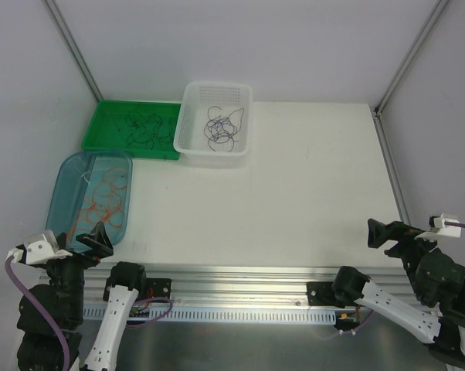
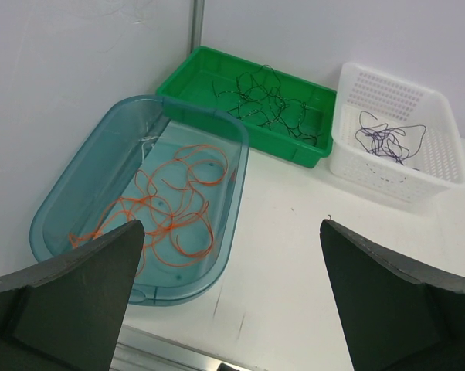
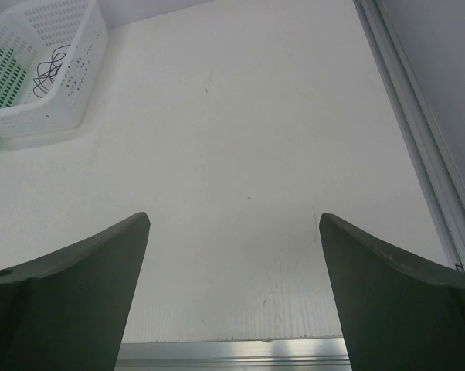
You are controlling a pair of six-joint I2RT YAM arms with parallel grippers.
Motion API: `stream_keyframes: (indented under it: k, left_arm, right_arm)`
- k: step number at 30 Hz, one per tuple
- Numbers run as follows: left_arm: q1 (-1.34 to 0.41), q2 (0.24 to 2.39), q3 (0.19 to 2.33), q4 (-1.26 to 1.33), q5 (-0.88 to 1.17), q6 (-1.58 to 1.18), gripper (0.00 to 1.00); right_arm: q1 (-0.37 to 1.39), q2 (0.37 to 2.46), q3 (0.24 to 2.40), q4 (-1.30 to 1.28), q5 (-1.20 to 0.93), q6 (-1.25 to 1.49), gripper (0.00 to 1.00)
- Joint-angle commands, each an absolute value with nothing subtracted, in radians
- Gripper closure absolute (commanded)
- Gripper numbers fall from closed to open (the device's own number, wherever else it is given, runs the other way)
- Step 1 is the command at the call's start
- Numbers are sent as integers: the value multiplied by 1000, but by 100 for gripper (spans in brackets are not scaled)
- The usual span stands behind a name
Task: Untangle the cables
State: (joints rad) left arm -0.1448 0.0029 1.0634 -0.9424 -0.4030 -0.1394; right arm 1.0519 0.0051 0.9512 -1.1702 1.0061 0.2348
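The cables lie sorted in three containers at the table's far left. Orange cables [image 1: 105,199] [image 2: 171,205] curl in the blue bin [image 1: 62,185] [image 2: 240,166]. Black cables [image 1: 144,127] [image 2: 267,104] lie in the green tray [image 1: 101,116] [image 2: 209,62]. Dark purple cables [image 1: 221,127] [image 2: 383,139] [image 3: 51,69] sit in the white basket [image 1: 190,100] [image 2: 395,185] [image 3: 62,116]. My left gripper [image 1: 82,241] [image 2: 231,224] hovers open at the blue bin's near end, holding nothing. My right gripper [image 1: 402,232] [image 3: 234,217] is open and holds nothing over the table's near right part.
The white table [image 1: 310,178] [image 3: 240,116] ends in a metal rail [image 1: 240,272] at the near edge. White walls with metal corner posts [image 1: 74,50] close in the left, back and right sides. The right table edge [image 3: 406,116] runs along a metal frame.
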Motion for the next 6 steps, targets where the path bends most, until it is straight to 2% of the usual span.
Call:
stream_keyframes:
  k: [1, 6]
  left_arm:
    - [-149, -164, 1058, -937, -414, -152, 1]
    - [-149, -164, 1057, -934, -413, -153, 1]
  right_arm:
    - [1058, -40, 953, -1143, 1029, 230, 3]
    - [1060, -41, 951, -1146, 1034, 236, 3]
